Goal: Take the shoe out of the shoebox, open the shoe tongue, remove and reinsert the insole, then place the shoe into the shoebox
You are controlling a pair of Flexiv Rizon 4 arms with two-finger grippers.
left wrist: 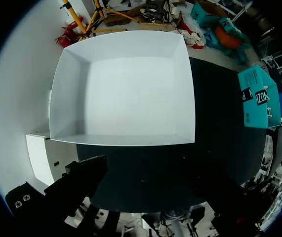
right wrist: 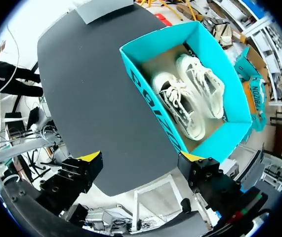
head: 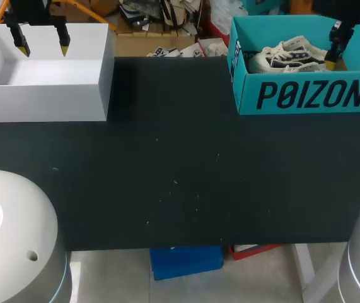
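Progress report: basically zero so far, going by how things lie. Every step is still ahead: pulling a shoe out, opening the tongue, insole out and back in, then returning it.

Starting at the left, the left claw [head: 42, 46] hangs over the white box [head: 41, 101], yellow tips well apart and holding nothing. That box is an open-top rectangle with plain, smooth, matte walls, probably painted or coated card, with crisp straight edges.

The middle is just the desk [head: 180, 177], a flat, matte black surface with a few pale specks scattered on it. It looks a bit grippy rather than slick, though that's my guess.

Over on the right sits the shoebox [head: 306, 95]. It's teal cardboard with big dark lettering on the front wall, and in the right wrist view the floor inside shows raw brown card. It has thin walls and no lid on it. Both sneakers [head: 287, 55] are lying in there side by side, so the task's shoe hasn't left the box. They're low-tops with whitish fabric uppers, dark panels around the lacing, pale chunky soles that look rubbery, and loose flat laces. I'd expect the uppers to squish under a pinch and the soles to stay stiff.

The right claw [right wrist: 141, 158] hovers at the shoebox's right end, above the sneakers. Its fingers are spread wide and aren't touching anything.
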